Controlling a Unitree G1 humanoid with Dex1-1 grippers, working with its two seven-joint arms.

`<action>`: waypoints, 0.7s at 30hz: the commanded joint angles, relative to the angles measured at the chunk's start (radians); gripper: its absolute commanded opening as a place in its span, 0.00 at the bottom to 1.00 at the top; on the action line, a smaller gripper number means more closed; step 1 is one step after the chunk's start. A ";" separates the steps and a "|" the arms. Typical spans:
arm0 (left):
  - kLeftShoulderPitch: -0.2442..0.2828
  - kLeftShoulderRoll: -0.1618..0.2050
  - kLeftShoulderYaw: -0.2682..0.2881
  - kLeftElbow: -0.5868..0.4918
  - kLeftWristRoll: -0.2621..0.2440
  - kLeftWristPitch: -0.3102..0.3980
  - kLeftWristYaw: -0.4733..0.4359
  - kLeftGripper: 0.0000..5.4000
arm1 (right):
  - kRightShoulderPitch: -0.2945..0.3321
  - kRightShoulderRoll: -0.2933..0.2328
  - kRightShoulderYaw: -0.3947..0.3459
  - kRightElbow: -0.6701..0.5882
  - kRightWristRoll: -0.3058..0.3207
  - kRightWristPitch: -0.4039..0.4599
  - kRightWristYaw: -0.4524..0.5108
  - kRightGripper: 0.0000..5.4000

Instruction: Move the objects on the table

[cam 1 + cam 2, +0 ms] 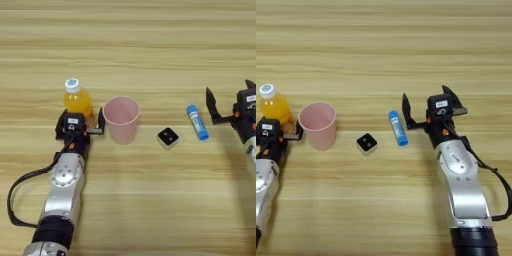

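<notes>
The small orange-juice bottle [77,99] with a white cap stands upright at the left. Close on its right stands the pink cup [121,119], upright and empty. My left gripper [80,117] is open at the bottle's near side, one finger on each side of its base; its right finger [101,122] nearly touches the cup. The white cube with a black top [168,138] lies right of the cup. One blue tube [397,128] lies beyond it. My right gripper [426,96] is open just right of the tube, holding nothing.
The light-wood table [130,45] stretches wide behind the objects. A black cable [15,200] loops beside my left forearm, and another [501,195] hangs by my right forearm.
</notes>
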 commanded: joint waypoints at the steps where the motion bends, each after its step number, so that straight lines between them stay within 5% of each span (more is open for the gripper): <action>1: 0.007 -0.001 -0.003 -0.003 0.005 0.008 0.002 1.00 | -0.008 0.003 0.000 0.002 -0.002 -0.006 -0.001 1.00; 21: 0.132 -0.001 -0.025 -0.180 -0.006 0.078 -0.026 1.00 | -0.007 0.007 0.032 0.017 0.007 -0.017 0.037 1.00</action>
